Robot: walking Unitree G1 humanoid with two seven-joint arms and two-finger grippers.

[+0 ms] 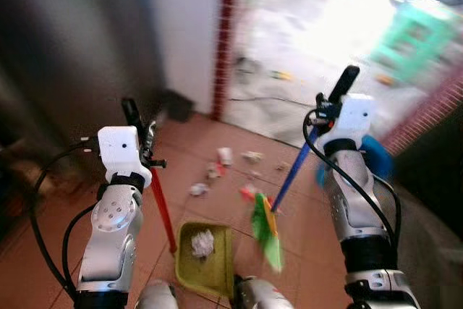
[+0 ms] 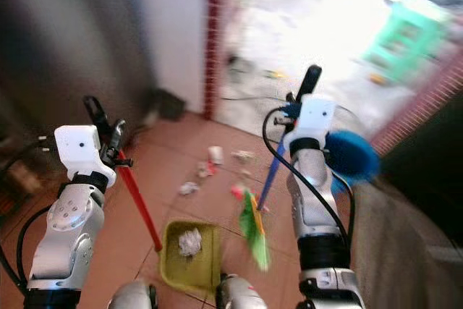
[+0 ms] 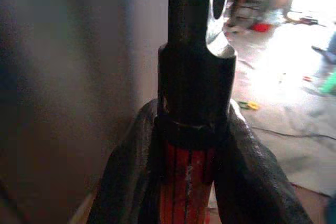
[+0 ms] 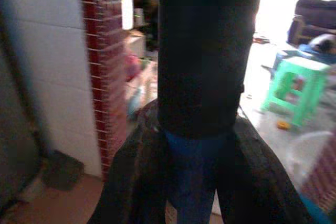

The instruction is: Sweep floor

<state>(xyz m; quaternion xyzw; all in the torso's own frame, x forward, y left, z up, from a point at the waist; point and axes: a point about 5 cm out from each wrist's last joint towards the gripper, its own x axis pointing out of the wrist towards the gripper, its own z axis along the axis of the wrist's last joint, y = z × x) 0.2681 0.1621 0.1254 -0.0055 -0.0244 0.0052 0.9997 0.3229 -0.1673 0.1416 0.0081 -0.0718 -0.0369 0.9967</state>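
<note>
Broom (image 1: 269,231), green bristles on tiled floor (image 1: 210,142), blue handle clamped in right gripper (image 4: 193,129). Dustpan (image 1: 205,252), red handle clamped in left gripper (image 3: 191,129). Paper scraps (image 1: 221,168) beyond. Risk: hasty stroke may scatter scraps past pan.

Both head cams look down and forward from up high, sharing the same tiled floor (image 1: 217,142), arms, and bright doorway. Each wrist cam sits super close behind its handle: left one staring up the red dustpan handle (image 3: 186,192), right one up the blue broom handle (image 4: 191,182).
</note>
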